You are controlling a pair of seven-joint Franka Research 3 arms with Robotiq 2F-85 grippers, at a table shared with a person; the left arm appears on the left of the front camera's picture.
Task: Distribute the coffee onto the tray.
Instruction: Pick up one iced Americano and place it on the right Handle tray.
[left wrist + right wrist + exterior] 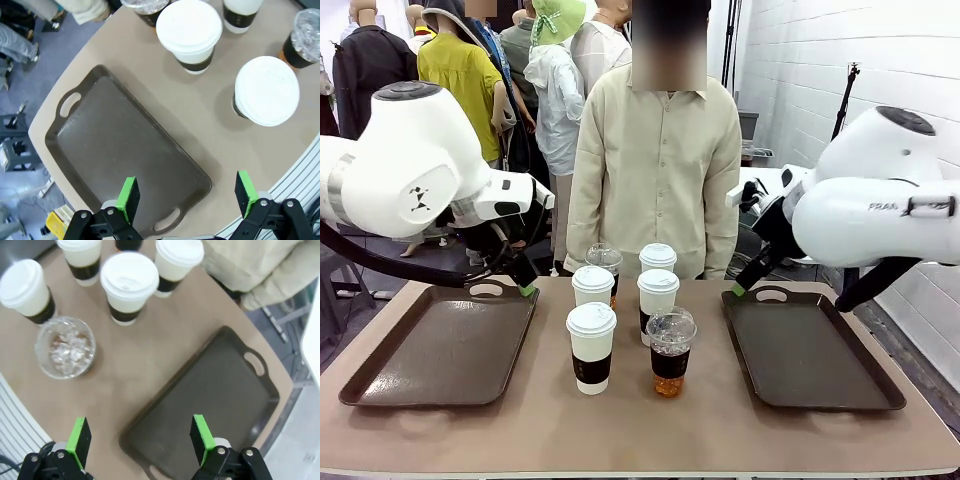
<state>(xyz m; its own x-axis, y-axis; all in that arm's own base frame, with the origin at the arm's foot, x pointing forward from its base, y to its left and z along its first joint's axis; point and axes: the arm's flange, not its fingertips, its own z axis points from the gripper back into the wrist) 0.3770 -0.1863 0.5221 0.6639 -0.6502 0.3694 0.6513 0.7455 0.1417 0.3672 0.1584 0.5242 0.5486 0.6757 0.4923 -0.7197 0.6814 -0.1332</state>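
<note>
The coffee stands as a cluster of several cups with black sleeves in the middle of the table: white lidded paper cups (592, 345) (657, 298) and two clear dome-lidded cups of amber drink (671, 352) (604, 259). A dark tray (440, 350) lies on the left and another tray (810, 355) on the right; both are bare. My left gripper (523, 284) hovers over the left tray's near right corner, open (187, 195) above the tray (120, 145). My right gripper (740, 288) hangs by the right tray's near left corner, open (140, 435) above the tray (210, 400), with a clear cup (65, 352) to its left.
A person in a beige shirt (655, 160) stands at the table's far edge behind the cups, hands off the table. The table's front edge runs close below both trays. Bare tabletop lies between the cups and each tray.
</note>
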